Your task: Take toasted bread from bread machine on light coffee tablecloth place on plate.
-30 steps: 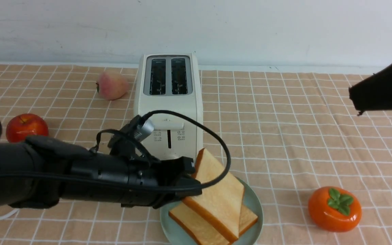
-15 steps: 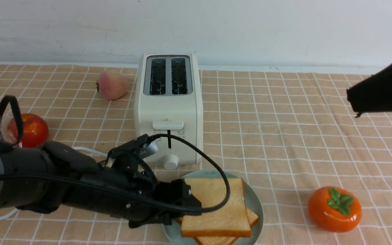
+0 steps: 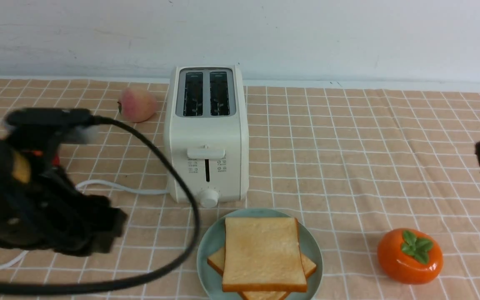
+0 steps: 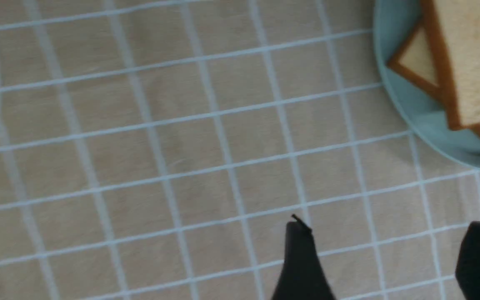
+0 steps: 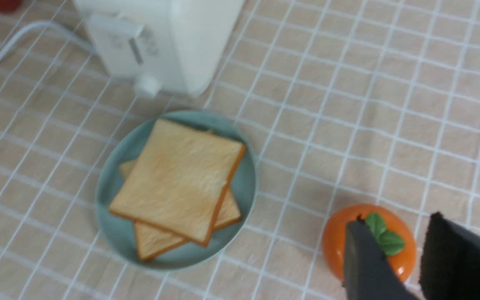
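Your left gripper point(image 4: 388, 227) hangs with its black jaws spread wide and empty. The two square golden-brown toast slices point(image 3: 263, 250), stacked on the round pale teal plate point(image 3: 313, 260), lie off to one side of its fingertips, apart from them. Your right gripper point(image 5: 396, 221) is likewise parted and holding nothing, a glossy orange persimmon-shaped ornament point(image 3: 409, 256) showing just past its fingertips and the plate well clear. Both slots of the cream-white boxy toaster point(image 3: 206, 133) on the tan grid-lined tablecloth point(image 3: 348, 146) look bare, so I judge placing finished: you need only park both arms without brushing the plate.
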`<control>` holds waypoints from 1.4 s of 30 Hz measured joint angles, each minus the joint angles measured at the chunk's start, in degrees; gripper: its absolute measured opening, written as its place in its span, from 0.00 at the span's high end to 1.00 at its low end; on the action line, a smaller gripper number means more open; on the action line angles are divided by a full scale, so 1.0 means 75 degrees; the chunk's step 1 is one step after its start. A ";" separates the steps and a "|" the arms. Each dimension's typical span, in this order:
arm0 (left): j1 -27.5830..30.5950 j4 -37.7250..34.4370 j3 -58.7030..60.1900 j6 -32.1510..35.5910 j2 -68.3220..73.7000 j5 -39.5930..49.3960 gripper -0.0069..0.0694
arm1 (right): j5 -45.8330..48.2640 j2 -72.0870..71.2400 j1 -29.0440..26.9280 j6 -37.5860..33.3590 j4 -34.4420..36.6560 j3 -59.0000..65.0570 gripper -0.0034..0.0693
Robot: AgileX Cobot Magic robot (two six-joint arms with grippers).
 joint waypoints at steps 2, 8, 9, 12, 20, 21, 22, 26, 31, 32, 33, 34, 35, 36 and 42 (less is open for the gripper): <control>0.0000 0.0435 0.0081 -0.0510 -0.1110 0.0596 0.54 | -0.1369 -0.1253 0.0000 0.0684 -0.0616 0.1572 0.90; 0.0000 0.0213 0.0855 -0.0951 -0.3774 0.0360 0.91 | -0.3100 -0.3797 0.0000 0.1362 -0.1314 0.4391 0.98; 0.0000 0.0074 0.1172 -0.0993 -0.4447 0.0033 0.93 | -0.3297 -0.4436 0.0000 0.1484 -0.1375 0.5185 0.98; 0.0000 -0.0125 0.1908 -0.1028 -0.5546 -0.0568 0.93 | -0.3653 -0.5225 0.0000 0.1551 -0.1392 0.6269 0.98; 0.0000 -0.0370 0.3338 -0.1036 -0.7227 -0.1810 0.93 | -0.4598 -0.6425 0.0000 0.1571 -0.1417 0.7262 0.97; 0.0000 -0.0377 0.3377 -0.1036 -0.7240 -0.1828 0.93 | -0.4607 -0.6432 0.0000 0.1571 -0.1425 0.7262 0.97; 0.0000 -0.0377 0.3400 -0.1036 -0.7247 -0.1828 0.93 | -0.4607 -0.6432 0.0000 0.1571 -0.1433 0.7262 0.97; 0.0000 -0.0377 0.3450 -0.1036 -0.7250 -0.1836 0.93 | -0.4607 -0.6432 0.0000 0.1571 -0.1433 0.7270 0.97; 0.0000 -0.0377 0.3450 -0.1036 -0.7250 -0.1855 0.93 | -0.4607 -0.6432 0.0000 0.1571 -0.1433 0.7270 0.96; 0.0000 -0.0377 0.3450 -0.1036 -0.7250 -0.1864 0.93 | -0.4607 -0.6432 0.0000 0.1571 -0.1433 0.7270 0.96; 0.0000 -0.0377 0.3450 -0.1036 -0.7250 -0.1866 0.93 | -0.4607 -0.6432 0.0000 0.1571 -0.1433 0.7270 0.96; 0.0000 -0.0377 0.3450 -0.1036 -0.7250 -0.1873 0.93 | -0.4607 -0.6432 0.0000 0.1571 -0.1433 0.7270 0.96; 0.0000 -0.0377 0.3450 -0.1036 -0.7250 -0.1873 0.93 | -0.4607 -0.6432 0.0000 0.1571 -0.1433 0.7270 0.96; 0.0000 -0.0377 0.3450 -0.1036 -0.7250 -0.1873 0.93 | -0.4607 -0.6432 0.0000 0.1571 -0.1433 0.7270 0.96; 0.0000 -0.0377 0.3450 -0.1036 -0.7250 -0.1873 0.93 | -0.4607 -0.6432 0.0000 0.1571 -0.1433 0.7270 0.96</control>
